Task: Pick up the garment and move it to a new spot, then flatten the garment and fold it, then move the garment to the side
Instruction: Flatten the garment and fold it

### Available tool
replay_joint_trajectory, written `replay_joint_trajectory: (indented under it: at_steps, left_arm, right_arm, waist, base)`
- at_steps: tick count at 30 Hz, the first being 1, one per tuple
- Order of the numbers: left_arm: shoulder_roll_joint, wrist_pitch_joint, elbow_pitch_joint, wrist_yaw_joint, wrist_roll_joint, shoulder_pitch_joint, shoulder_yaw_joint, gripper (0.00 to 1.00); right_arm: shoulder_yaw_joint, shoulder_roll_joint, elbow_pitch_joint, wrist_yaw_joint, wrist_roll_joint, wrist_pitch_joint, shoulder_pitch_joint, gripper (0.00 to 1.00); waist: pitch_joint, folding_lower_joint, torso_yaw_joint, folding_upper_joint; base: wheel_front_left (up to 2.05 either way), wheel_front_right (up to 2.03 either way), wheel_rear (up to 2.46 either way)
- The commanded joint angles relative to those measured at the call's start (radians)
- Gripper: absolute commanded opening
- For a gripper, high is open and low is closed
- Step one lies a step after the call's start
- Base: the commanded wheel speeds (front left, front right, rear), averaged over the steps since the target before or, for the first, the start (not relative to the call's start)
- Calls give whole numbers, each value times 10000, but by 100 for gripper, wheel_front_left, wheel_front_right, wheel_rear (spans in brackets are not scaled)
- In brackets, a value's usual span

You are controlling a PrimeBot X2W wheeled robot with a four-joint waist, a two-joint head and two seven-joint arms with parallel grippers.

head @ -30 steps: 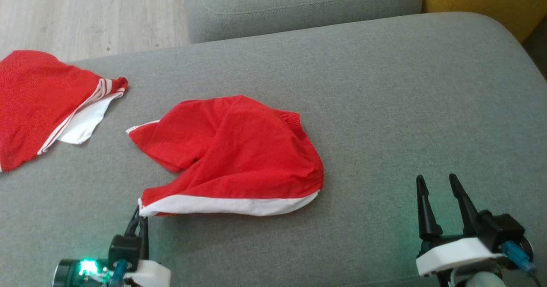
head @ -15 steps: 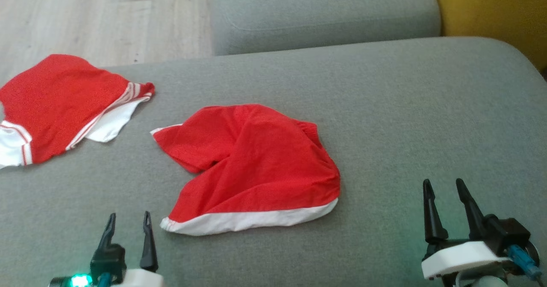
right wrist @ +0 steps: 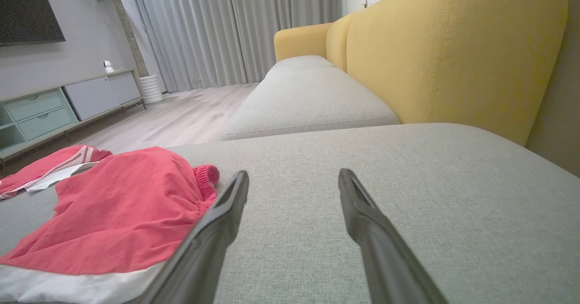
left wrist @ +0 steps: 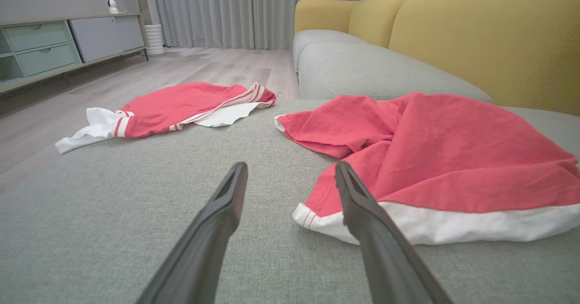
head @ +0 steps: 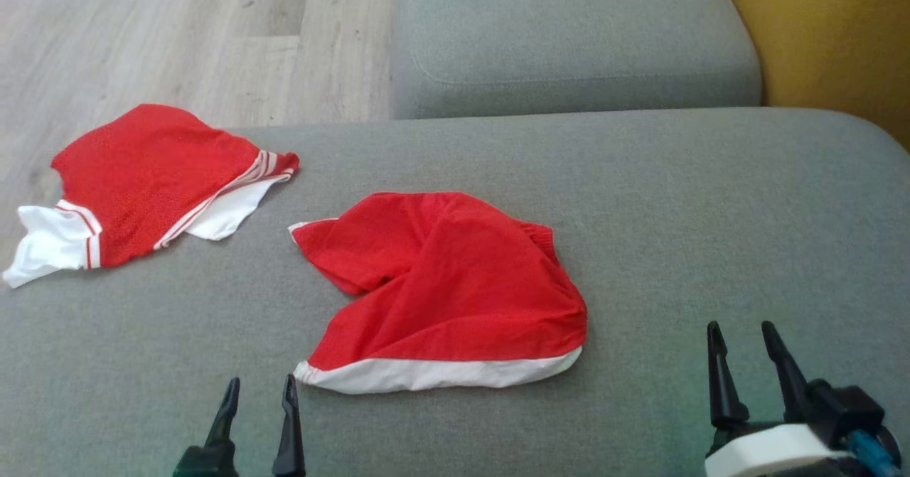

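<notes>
Just ahead of the left hand (head: 260, 381) and slightly to its right, the red garment (head: 455, 285) is lying rumpled on the grey sofa cushion (head: 711, 214). Its white hem (head: 434, 374) is turned toward the robot, and one leg is lapped over the other. Nothing is being gripped. The left hand is being held spread, with the hem's near corner just beside one fingertip; whether they are touching cannot be told. The right hand (head: 740, 328) is likewise being held spread and empty, well off to the garment's right. Far ahead and to the left of the left hand, a second red-and-white garment (head: 156, 178) is lying at the cushion's edge.

Judged from this, the move to a new spot is being treated as done and the flattening is being taken up. For the next move, two grips are probably being called for: the hem corner by the left hand, and the hem's far end or the gathered waistband (head: 533, 235), ahead and left of the right hand. The cloth could then be drawn taut.
</notes>
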Motion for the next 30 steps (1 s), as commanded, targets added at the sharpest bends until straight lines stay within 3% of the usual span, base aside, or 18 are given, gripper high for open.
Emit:
replay_joint_trajectory:
  at_steps: [1,23,30]
  left_arm:
    - [-5,-124,-362,-80,-19,-314,449,100]
    - [-426,-123,5,-570,253,-234,795,100]
    - [-357,576,838,-872,195,-1063,553,100]
  right_arm:
    - [263,-68,-345,75,-57,-111,-235,100]
    - [636,-68,-286,75,12,-111,-106,100]
    - [884,-68,-273,75,-68,-111,-283,100]
  waist:
    - [-78,1,48,-1]
    - [-154,1,-1,-1]
    - [157,1,-109,-1]
  base:
    - [0,0,0]
    - [0,0,0]
    - [0,0,0]
